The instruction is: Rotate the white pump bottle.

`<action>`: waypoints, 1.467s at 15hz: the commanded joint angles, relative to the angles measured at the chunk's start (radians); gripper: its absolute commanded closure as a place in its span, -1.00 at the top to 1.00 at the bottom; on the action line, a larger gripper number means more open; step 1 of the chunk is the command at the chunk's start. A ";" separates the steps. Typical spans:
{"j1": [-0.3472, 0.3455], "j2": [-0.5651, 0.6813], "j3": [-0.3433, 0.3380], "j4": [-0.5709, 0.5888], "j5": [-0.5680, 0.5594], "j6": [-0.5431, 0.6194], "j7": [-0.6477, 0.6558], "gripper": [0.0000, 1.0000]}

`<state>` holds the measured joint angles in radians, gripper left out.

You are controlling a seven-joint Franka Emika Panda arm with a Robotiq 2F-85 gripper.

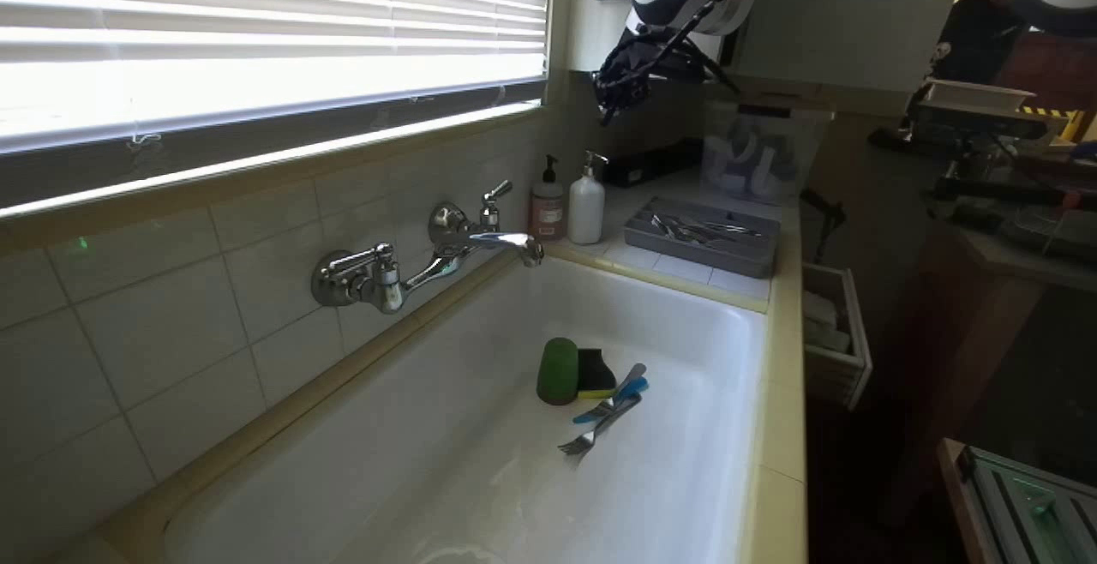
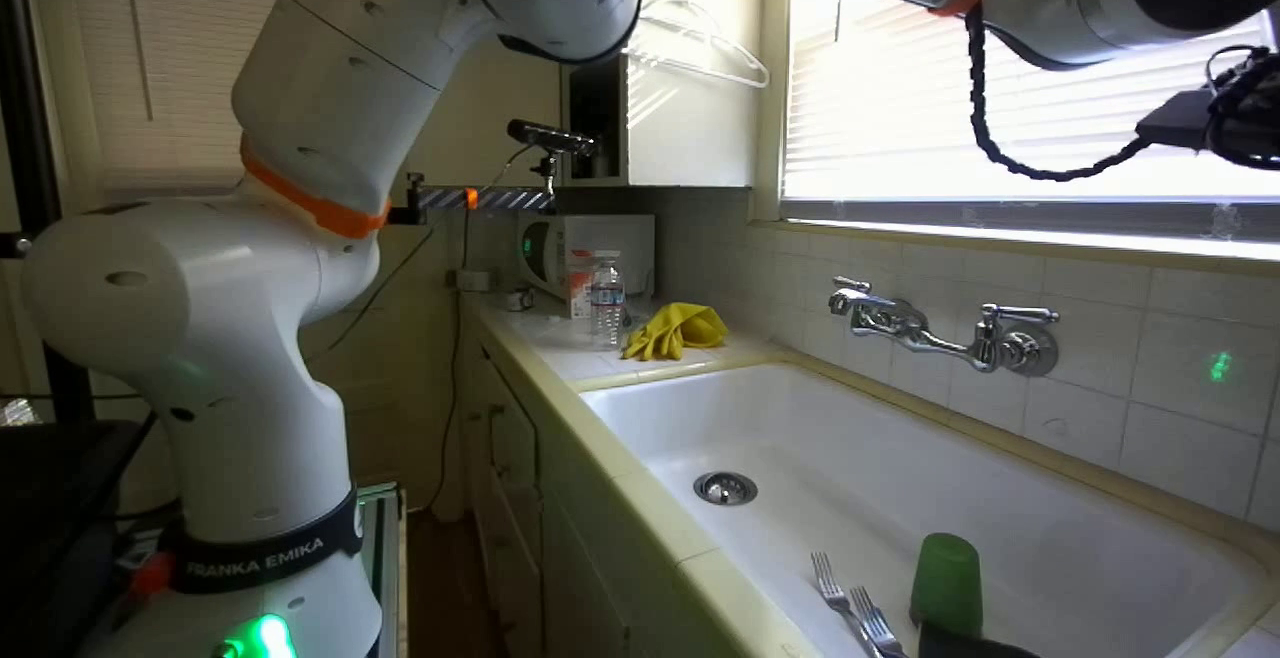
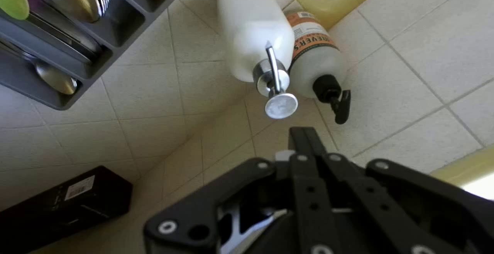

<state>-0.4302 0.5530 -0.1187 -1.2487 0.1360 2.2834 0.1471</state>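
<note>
You are likely preparing the approach: your gripper (image 3: 303,132) is hovering closed, holding nothing, while the white pump bottle (image 3: 256,32) is standing below and beyond it, so opening and descending are probably coming next. Only the wrist view is showing that closure; neither exterior view is.

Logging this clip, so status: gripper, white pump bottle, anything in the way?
Gripper shut, nothing held. White pump bottle upright, not gripped. Black-topped bottle close beside it, may crowd a grasp.

Gripper (image 3: 303,132) was closed and apart from the white bottle (image 3: 251,26), which stood between a labelled bottle (image 3: 316,55), right, and a cutlery tray (image 3: 115,48), left.
</note>
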 commanded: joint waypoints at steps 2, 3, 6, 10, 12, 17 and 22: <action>0.004 -0.159 0.008 -0.197 0.005 -0.065 -0.020 -0.46; 0.004 -0.184 0.010 -0.224 0.006 -0.082 -0.020 -0.36; 0.007 -0.257 0.010 -0.308 -0.005 -0.125 -0.020 0.11; 0.060 -0.350 -0.049 -0.416 0.008 -0.176 -0.035 0.69; 0.079 -0.396 -0.065 -0.468 -0.006 -0.196 -0.037 0.97; 0.115 -0.501 -0.080 -0.599 0.007 -0.215 -0.068 1.00; 0.155 -0.569 -0.076 -0.715 -0.012 -0.201 -0.075 1.00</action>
<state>-0.3079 0.0497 -0.1822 -1.8654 0.1350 2.0749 0.0927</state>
